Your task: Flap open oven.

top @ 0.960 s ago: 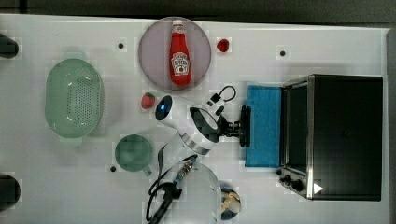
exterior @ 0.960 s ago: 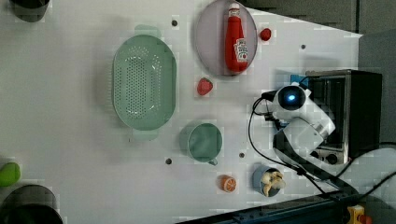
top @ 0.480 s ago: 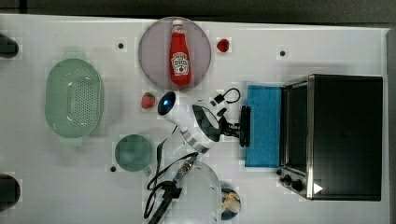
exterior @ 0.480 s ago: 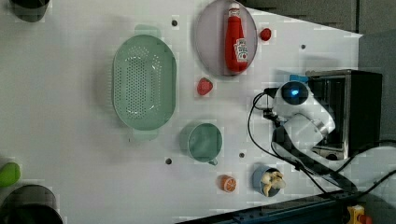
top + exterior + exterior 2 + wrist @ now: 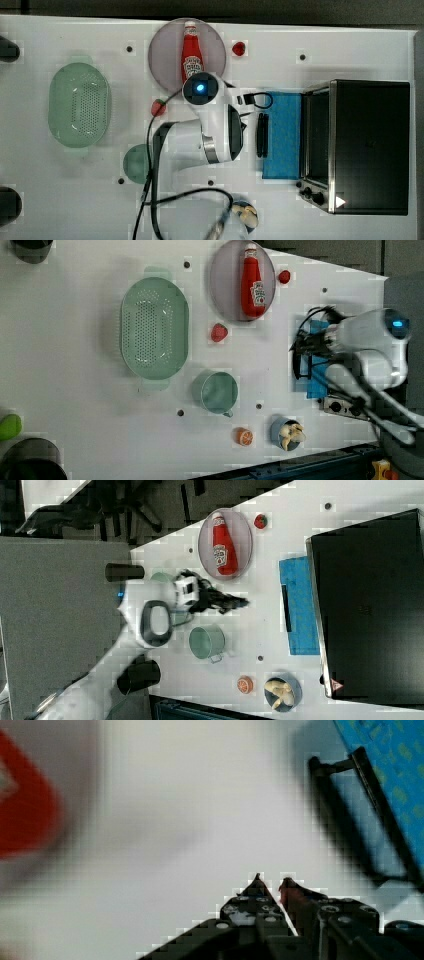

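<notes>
- The end effector [image 5: 270,887] is hanging above bare white desk [image 5: 350,50] with its two fingertips [image 5: 257,882] pressed together, clenched on nothing.
- In the right view the end effector [image 5: 235,601] is pointing toward the oven, well short of the door handle.
- The black bar handle [image 5: 262,135] is lying just beyond the end effector in the top view, apart from it, with white desk showing between them in the wrist view.
- The blue-tinted glass door [image 5: 283,134] is lying flat and fully open on the far side of the handle from the end effector.
- The oven [image 5: 367,145] is standing past the door, at the top view's right, its black top facing the camera and its small black knobs [image 5: 312,195] at the front corner.
- A ketchup bottle [image 5: 192,52] is lying on a round grey plate [image 5: 162,55] to the other side of the end effector from the oven, near the arm's wrist.
- A small red strawberry [image 5: 239,48] is sitting beside that plate, and another red piece [image 5: 158,107] is sitting by the arm.
- Farther out, a green cup [image 5: 216,392], a green colander [image 5: 154,329], an orange slice [image 5: 244,436] and a small blue bowl [image 5: 287,432] are resting on the desk.
</notes>
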`<state>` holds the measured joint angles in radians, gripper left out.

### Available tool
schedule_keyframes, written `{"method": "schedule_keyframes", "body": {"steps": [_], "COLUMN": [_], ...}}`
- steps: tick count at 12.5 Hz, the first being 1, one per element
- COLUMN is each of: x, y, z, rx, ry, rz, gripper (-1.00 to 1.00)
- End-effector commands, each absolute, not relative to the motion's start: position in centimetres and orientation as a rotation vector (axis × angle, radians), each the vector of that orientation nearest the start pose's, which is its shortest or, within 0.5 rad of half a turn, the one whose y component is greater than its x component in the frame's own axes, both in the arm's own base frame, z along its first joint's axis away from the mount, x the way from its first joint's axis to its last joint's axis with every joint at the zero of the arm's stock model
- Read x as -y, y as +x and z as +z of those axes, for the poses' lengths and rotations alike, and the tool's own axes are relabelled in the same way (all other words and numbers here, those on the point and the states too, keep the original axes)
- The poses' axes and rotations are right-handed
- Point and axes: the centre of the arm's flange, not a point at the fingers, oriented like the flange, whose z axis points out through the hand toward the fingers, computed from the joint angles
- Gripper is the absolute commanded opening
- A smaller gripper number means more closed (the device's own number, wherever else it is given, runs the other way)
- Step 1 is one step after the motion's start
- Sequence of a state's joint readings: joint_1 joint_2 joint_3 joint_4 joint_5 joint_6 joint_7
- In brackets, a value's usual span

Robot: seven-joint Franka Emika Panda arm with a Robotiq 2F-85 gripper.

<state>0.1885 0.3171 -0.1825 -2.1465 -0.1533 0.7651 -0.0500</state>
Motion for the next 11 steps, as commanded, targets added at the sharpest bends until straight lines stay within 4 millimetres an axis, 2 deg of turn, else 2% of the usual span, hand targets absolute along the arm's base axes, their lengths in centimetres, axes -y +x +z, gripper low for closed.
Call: {"method": "schedule_keyframes", "body": {"steps": [1, 4, 8, 9, 11], "x": [0.0, 0.5, 0.7, 1.0, 1.2], "y": [57.3, 57.3, 55.3, 54.8, 53.5], "z": [33.5, 41.0, 50.7, 52.7, 55.4], "rx": [-1.243, -1.302, -1.36, -1.407, -1.434], "ry": [-2.865, -2.735, -2.712, -2.712, -2.778], "rz": [-0.063, -0.1, 0.015, 0.028, 0.082], "gripper": [-0.65, -0.65, -0.65, -0.65, -0.65]}}
